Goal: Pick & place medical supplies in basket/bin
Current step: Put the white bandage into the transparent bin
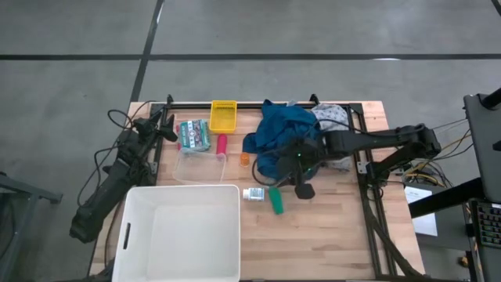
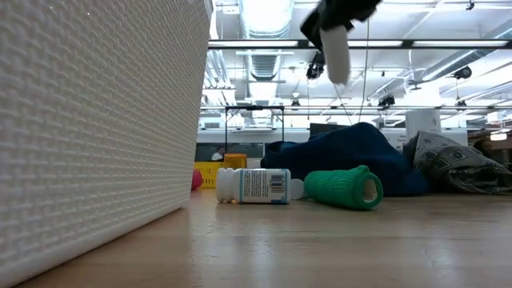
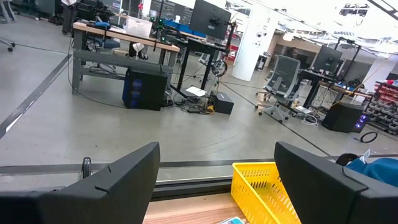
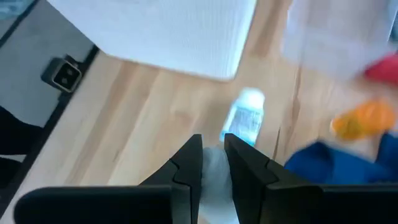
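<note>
Right gripper [image 4: 213,163] raised above white bottle [image 1: 254,193], jaws nearly closed on a small white item. Bottle lies just right of tub [image 1: 182,235]. Left gripper [image 3: 214,180] open, empty, beyond tub's far side.

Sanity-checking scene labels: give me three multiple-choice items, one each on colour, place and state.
1. The small basket at the table's far edge is:
A yellow
B red
C black

2. The green roll lies:
A on the floor
B on the table, beside the white bottle
C inside the small basket

3. The right pincer is:
A wide open, empty
B shut on a white item, raised above the table
C flat on the table

Key: 1 A, the high view shows its yellow mesh; 2 B, the low view shows both lying side by side on the wood; 3 B, the white item sits between its fingers, hanging clear in the low view.
</note>
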Controlling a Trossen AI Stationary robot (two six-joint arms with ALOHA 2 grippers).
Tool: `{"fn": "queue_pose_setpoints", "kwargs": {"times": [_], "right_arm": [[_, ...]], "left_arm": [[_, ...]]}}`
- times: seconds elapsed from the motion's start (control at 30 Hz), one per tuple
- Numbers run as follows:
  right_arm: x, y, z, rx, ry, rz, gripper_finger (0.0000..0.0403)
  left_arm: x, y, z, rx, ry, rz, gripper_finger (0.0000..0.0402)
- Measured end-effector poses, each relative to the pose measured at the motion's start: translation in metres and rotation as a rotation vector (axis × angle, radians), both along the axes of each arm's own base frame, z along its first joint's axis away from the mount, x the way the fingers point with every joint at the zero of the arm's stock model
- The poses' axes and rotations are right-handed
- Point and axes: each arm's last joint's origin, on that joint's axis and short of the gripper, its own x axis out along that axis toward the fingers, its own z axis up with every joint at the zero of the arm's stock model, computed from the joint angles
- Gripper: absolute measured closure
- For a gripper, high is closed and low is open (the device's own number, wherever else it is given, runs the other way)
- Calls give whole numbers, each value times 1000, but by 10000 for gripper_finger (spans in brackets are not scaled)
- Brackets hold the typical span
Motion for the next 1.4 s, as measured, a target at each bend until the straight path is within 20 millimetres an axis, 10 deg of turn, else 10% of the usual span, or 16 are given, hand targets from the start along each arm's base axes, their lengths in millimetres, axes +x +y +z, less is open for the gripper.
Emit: {"fn": "queue_pose_setpoints", "kwargs": {"times": [0.8, 1.4], "right_arm": [[41, 2, 24, -148, -501, 204, 344], [94, -35, -11, -9, -612, -20, 344]], "left_arm": [[0, 0, 0, 0, 0, 0, 80], [0, 0, 0, 0, 0, -3, 80]]}}
